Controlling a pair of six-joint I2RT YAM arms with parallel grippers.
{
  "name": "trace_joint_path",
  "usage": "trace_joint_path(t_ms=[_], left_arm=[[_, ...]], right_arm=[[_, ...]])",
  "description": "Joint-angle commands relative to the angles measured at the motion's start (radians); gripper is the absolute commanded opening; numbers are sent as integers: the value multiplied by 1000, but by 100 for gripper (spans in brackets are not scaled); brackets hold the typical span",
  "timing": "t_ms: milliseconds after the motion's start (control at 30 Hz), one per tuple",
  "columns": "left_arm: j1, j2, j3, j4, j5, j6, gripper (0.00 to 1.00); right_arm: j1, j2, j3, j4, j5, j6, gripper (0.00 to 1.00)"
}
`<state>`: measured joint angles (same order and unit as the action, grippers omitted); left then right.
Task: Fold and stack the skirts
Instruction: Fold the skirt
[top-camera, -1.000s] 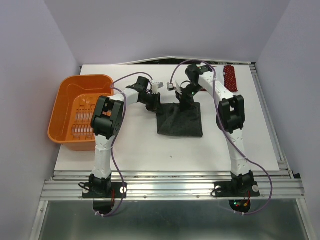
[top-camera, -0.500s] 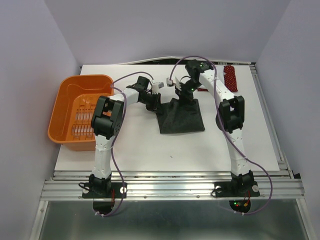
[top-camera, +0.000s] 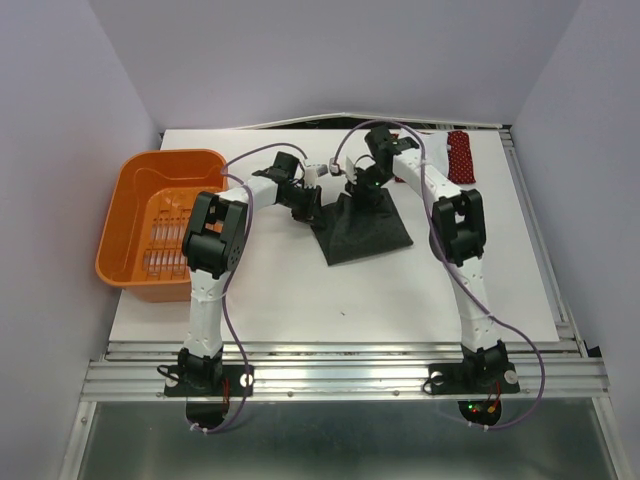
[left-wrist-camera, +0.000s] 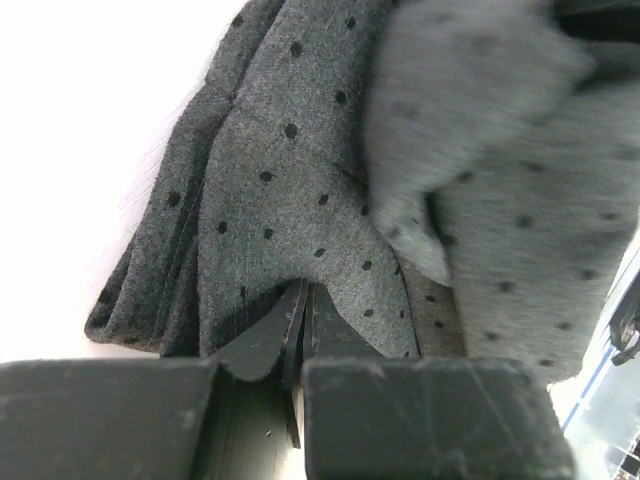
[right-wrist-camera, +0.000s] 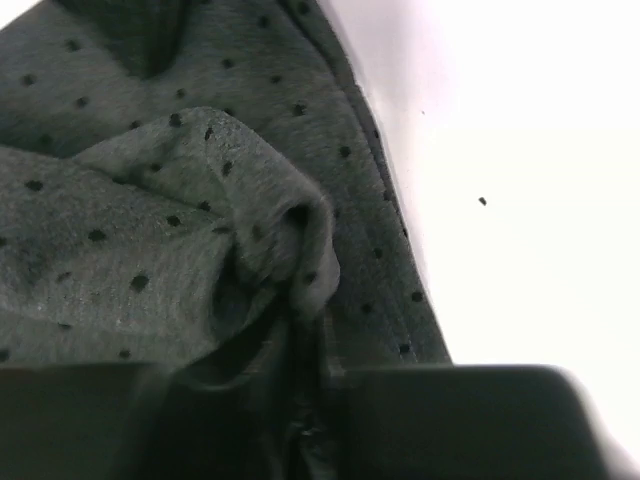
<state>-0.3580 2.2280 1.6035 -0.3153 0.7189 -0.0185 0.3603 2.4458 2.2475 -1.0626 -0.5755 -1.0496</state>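
Grey dotted skirt (top-camera: 368, 235) lies mid-worktop (top-camera: 300, 290), its near edge flat and its far edge drawn up. We note the left claw (left-wrist-camera: 302, 325) pinching a fold at the far-left corner, and the right claw (right-wrist-camera: 298, 345) just beside it pinching bunched cloth. Red skirt (top-camera: 459, 157) lies beyond, far right.

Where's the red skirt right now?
In the top view, the red skirt lies near the far right corner of the table, just right of the right arm, apart from the dark grey skirt at centre.
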Motion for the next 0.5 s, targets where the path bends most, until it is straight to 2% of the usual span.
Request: trace_joint_path(t_ms=[0, 67, 133, 167, 233, 300, 467], left_arm=[[4, 48, -22, -84, -134, 55, 8], [5, 35, -22, -82, -136, 51, 10], [8, 12, -22, -74, -139, 42, 15], [13, -1, -25, -68, -139, 34, 17], [24, -39, -24, -58, -151, 25, 23], [39, -88, -30, -44, -167, -24, 28], [77, -215, -51, -5, -206, -69, 41]], right_arm=[[9, -11, -34, 184, 37, 48, 30], [18, -36, -48, 200, 39, 65, 45], [19, -66, -66, 233, 45, 126, 69], [19, -83, -71, 265, 49, 152, 75], [19, -157, -104, 347, 66, 221, 83], [19, -245, -132, 407, 75, 284, 87], [19, -436, -253, 558, 88, 356, 91]])
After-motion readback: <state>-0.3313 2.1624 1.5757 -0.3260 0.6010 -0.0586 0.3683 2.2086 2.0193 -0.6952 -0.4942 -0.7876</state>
